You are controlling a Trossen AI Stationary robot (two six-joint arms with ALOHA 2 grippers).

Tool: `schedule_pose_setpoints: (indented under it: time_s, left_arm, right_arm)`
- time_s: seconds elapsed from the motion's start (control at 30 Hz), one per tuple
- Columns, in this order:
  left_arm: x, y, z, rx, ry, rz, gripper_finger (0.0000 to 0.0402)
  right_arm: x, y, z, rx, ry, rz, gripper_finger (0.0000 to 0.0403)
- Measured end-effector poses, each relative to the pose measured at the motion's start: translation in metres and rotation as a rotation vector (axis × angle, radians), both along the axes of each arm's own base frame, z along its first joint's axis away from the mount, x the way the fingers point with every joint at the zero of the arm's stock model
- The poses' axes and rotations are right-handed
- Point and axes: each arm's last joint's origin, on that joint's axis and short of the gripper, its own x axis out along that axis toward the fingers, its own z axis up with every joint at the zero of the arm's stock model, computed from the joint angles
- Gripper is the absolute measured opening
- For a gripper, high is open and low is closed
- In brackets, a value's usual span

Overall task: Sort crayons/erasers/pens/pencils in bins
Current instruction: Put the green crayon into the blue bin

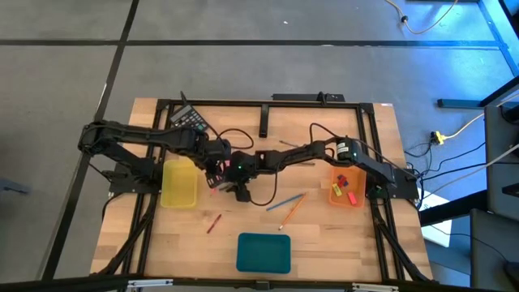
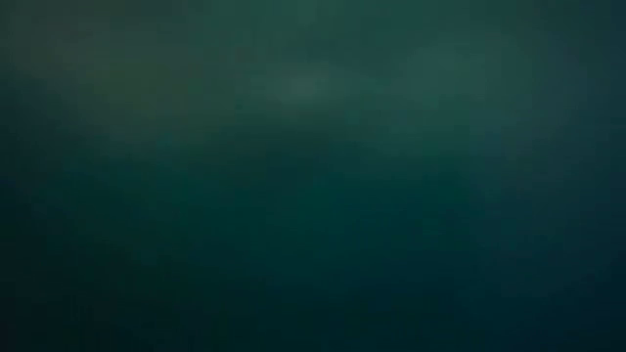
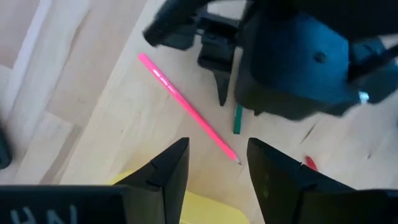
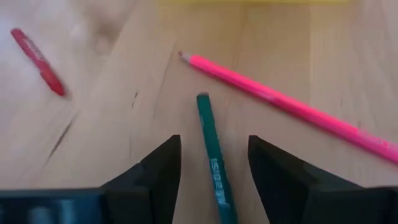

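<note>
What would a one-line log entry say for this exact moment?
right gripper: fingers open astride green pencil | left gripper: open over pink pencil | yellow bin beside

Three bins, one yellow (image 1: 179,183), one orange (image 1: 346,189), one teal (image 1: 263,252), several long sticks, pink (image 4: 292,106), green (image 4: 214,158), blue (image 1: 285,201), orange (image 1: 291,212), grey, one short red crayon (image 4: 38,61) (image 1: 213,223), one black calculator (image 1: 189,118), erasers in the orange bin too small to count
</note>
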Motion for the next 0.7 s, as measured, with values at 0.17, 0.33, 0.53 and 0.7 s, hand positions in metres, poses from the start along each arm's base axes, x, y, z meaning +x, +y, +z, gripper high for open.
schedule_pose_setpoints:
  time_s: [0.17,0.33,0.53,0.7]
  left_arm:
    - [0.000,-0.006,0.000,0.002,0.000,-0.023,0.0156]
    - [0.000,-0.006,0.000,0.025,0.006,-0.019,0.0156]
    - [-0.001,-0.005,0.000,0.033,0.011,-0.007,0.0156]
    - [-0.001,-0.006,0.000,0.025,0.011,0.021,0.0156]
  right_arm:
    - [-0.001,-0.001,-0.001,-0.045,0.025,-0.014,0.0159]
    - [-0.005,-0.002,-0.003,-0.088,0.079,-0.019,0.0093]
    - [-0.010,0.002,-0.005,-0.093,0.124,0.045,0.0019]
    - [-0.011,0.006,-0.001,-0.023,0.159,-0.017,0.0038]
